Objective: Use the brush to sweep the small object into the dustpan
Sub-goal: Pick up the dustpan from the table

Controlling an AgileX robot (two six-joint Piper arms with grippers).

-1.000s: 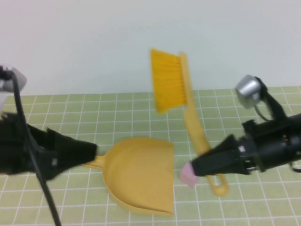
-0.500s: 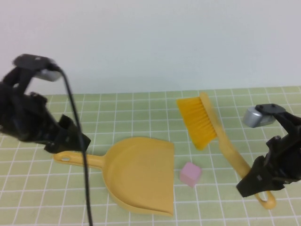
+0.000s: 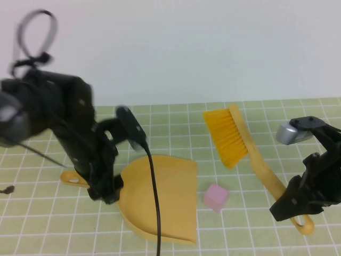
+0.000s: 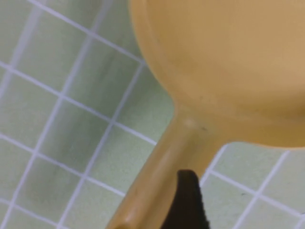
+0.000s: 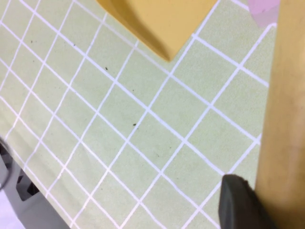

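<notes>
The yellow dustpan (image 3: pixel 165 192) lies flat on the green mat, its mouth facing the small pink cube (image 3: pixel 216 197) just to its right. My left gripper (image 3: pixel 104 191) hangs over the dustpan's thin handle (image 4: pixel 157 176). It stands open, with one dark finger (image 4: pixel 189 202) beside the handle and bare mat in its gap. My right gripper (image 3: pixel 290 205) is shut on the brush handle (image 5: pixel 284 114) near its end. The yellow bristles (image 3: pixel 226 137) point away behind the cube, well apart from it. The right wrist view shows a dustpan corner (image 5: pixel 162 19) and the cube (image 5: pixel 265 11).
A green mat with a white grid (image 3: pixel 176 120) covers the table, and a plain white wall stands behind it. A black cable (image 3: pixel 153 202) from the left arm hangs across the dustpan. The mat's near edge (image 5: pixel 19 191) shows in the right wrist view.
The left arm has swung in from the left and dropped over the dustpan handle. The right gripper carried the brush right and lower, away from the cube, then held still.
</notes>
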